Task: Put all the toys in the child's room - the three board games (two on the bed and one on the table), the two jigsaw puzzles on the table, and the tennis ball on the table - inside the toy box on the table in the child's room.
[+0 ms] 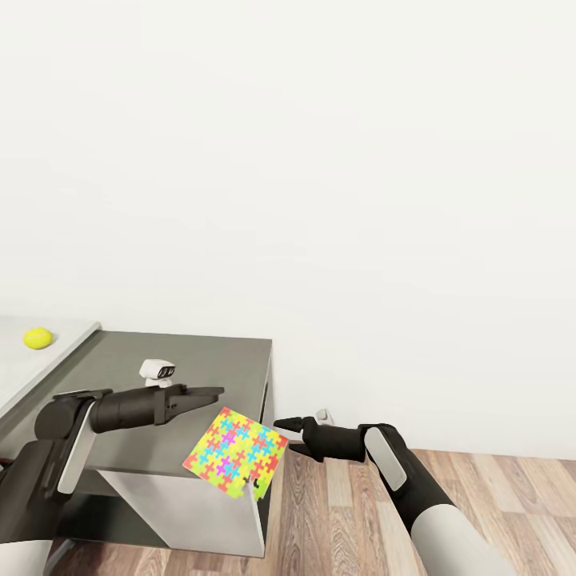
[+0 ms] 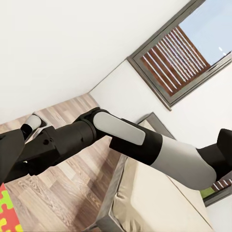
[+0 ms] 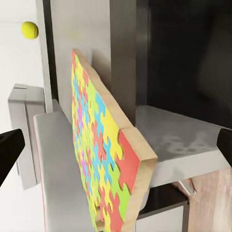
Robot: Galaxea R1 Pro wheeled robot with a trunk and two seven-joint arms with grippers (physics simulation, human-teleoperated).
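Jigsaw puzzle point(image 1: 236, 452) tilted at lower centre, jutting over the edge of the grey surface point(image 1: 192, 360). Right gripper point(image 1: 282, 426) open near its edge; not grasping it. Left gripper point(image 1: 210, 394) fingers wide open, holding nothing. Tennis ball point(image 1: 37, 338) far left.

A bedroom in a home, a child's by the look of it: plain white walls point(image 1: 320, 160), wood plank floor point(image 1: 480, 496), and a cream bed point(image 2: 159, 203) under a slatted window point(image 2: 179, 53). A bright puzzle point(image 1: 236, 453) and a ball point(image 1: 37, 338) lie on and beside the grey desk point(image 1: 184, 360).
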